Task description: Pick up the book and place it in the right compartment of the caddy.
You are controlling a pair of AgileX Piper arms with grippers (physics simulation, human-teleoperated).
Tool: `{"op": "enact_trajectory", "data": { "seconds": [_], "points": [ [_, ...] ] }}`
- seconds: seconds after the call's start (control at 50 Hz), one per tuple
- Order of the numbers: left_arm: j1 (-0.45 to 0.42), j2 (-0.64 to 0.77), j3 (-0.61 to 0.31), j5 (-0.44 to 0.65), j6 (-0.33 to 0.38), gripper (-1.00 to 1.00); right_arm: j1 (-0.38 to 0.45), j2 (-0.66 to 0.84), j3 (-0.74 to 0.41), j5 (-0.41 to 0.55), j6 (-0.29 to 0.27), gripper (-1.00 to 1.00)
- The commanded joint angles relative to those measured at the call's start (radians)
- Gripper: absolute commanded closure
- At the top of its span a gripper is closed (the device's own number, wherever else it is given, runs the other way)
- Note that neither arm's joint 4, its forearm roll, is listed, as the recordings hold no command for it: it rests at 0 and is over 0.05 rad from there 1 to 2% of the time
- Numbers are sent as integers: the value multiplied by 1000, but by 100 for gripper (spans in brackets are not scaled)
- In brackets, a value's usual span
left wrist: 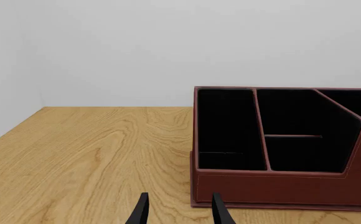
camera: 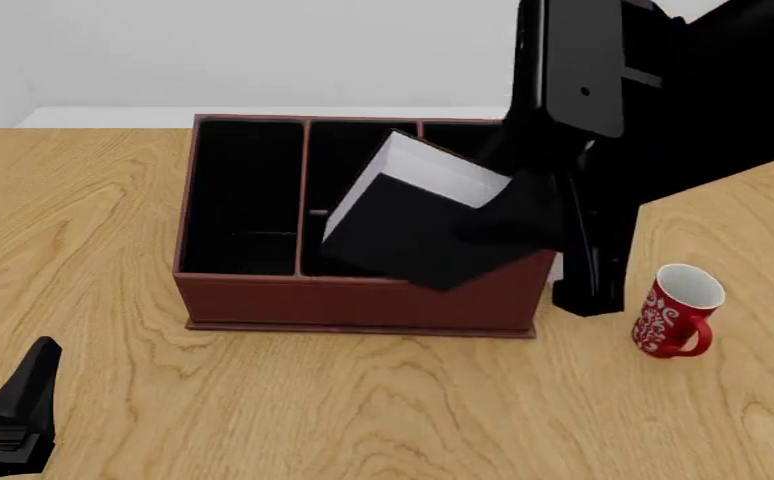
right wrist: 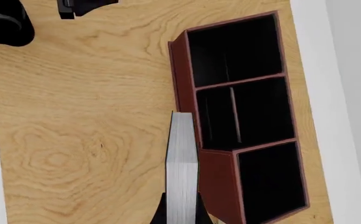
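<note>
Right hand (right wrist: 182, 212) is clamped on the thick black hardback book (camera: 407, 215), held tilted mid-frame over the reddish-brown leather-look caddy (camera: 360, 300), its tall square right compartment (right wrist: 271, 179) still further right.

In the front view the right arm (camera: 627, 130) and the tilted book (camera: 407, 225) hide the right compartment (right wrist: 271, 182) almost wholly, along with part of the middle sections of the caddy (camera: 360, 300). The right gripper's fingertips are behind the book there; the right wrist view's lower edge cuts them to two dark slivers either side of the white pages. The left gripper (left wrist: 179, 210) is cut by the lower edge of the left wrist view, and the caddy's right end runs off that view's side. The mug (camera: 674, 310) pattern is too small to read.
</note>
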Motion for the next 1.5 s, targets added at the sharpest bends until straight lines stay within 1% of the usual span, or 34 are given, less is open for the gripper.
{"op": "enact_trajectory", "data": {
  "seconds": [0.02, 0.06, 0.1, 0.16, 0.18, 0.22, 0.26, 0.28, 0.32, 0.36, 0.44, 0.46, 0.48, 0.5, 0.52, 0.56, 0.58, 0.6, 0.64, 0.68, 0.74, 0.76, 0.78, 0.82, 0.88, 0.96, 1.02, 1.06, 1.1, 1.14, 1.16, 1.2, 1.36, 1.5],
  "points": [
    [0, 0, 0, 0, 0, -100, -75, 12, -84, 17, -45, 100],
    [0, 0, 0, 0, 0, -100, -102, 17, -104, 17, -68, 100],
    [0, 0, 0, 0, 0, -100, -110, 21, -111, 17, -71, 100],
    [0, 0, 0, 0, 0, -100, -145, 28, -126, 17, -103, 100],
    [0, 0, 0, 0, 0, -100, -167, 29, -127, 17, -130, 100],
    [0, 0, 0, 0, 0, -100, -165, 36, -137, 17, -120, 100],
    [0, 0, 0, 0, 0, -100, -185, 41, -139, 17, -148, 100],
    [0, 0, 0, 0, 0, -100, -186, 48, -151, 17, -142, 100],
    [0, 0, 0, 0, 0, -100, -215, 59, -167, 17, -173, 100],
    [0, 0, 0, 0, 0, -100, -214, 63, -172, 17, -167, 100],
    [0, 0, 0, 0, 0, -100, -244, 74, -194, 17, -202, 100],
    [0, 0, 0, 0, 0, -100, -245, 79, -203, 17, -201, 100],
    [0, 0, 0, 0, 0, -100, -256, 83, -210, 17, -211, 100],
    [0, 0, 0, 0, 0, -100, -284, 84, -204, 16, -250, 100],
    [0, 0, 0, 0, 0, -100, -296, 85, -201, 16, -270, 100],
    [0, 0, 0, 0, 0, -100, -274, 94, -226, 16, -239, 100],
    [0, 0, 0, 0, 0, -100, -297, 95, -218, 16, -272, 100],
    [0, 0, 0, 0, 0, -100, -306, 96, -212, 16, -288, 100],
    [0, 0, 0, 0, 0, -100, -295, 103, -222, 16, -271, 100],
    [0, 0, 0, 0, 0, -100, -312, 113, -232, 16, -288, 100],
    [0, 0, 0, 0, 0, -100, -319, 125, -245, 16, -290, 100],
    [0, 0, 0, 0, 0, -100, -337, 130, -249, 17, -313, 100],
    [0, 0, 0, 0, 0, -100, -330, 137, -262, 17, -296, 100],
    [0, 0, 0, 0, 0, -100, -342, 143, -266, 16, -312, 100],
    [0, 0, 0, 0, 0, -100, -350, 160, -284, 14, -309, 100],
    [0, 0, 0, 0, 0, -100, -378, 183, -297, -2, -322, 100],
    [0, 0, 0, 0, 0, -100, -380, 194, -301, -9, -316, 100],
    [0, 0, 0, 0, 0, -100, -401, 199, -277, -33, -333, 100],
    [0, 0, 0, 0, 0, -100, -396, 206, -288, -31, -322, 100],
    [0, 0, 0, 0, 0, -100, -415, 212, -276, -44, -334, 100],
    [0, 0, 0, 0, 0, -100, -433, 213, -256, -58, -353, 100],
    [0, 0, 0, 0, 0, -100, -430, 228, -283, -58, -332, 100],
    [0, 0, 0, 0, 0, -100, -454, 239, -253, -96, -338, 100],
    [0, 0, 0, 0, 0, -100, -464, 256, -257, -115, -322, 100]
  ]
}}
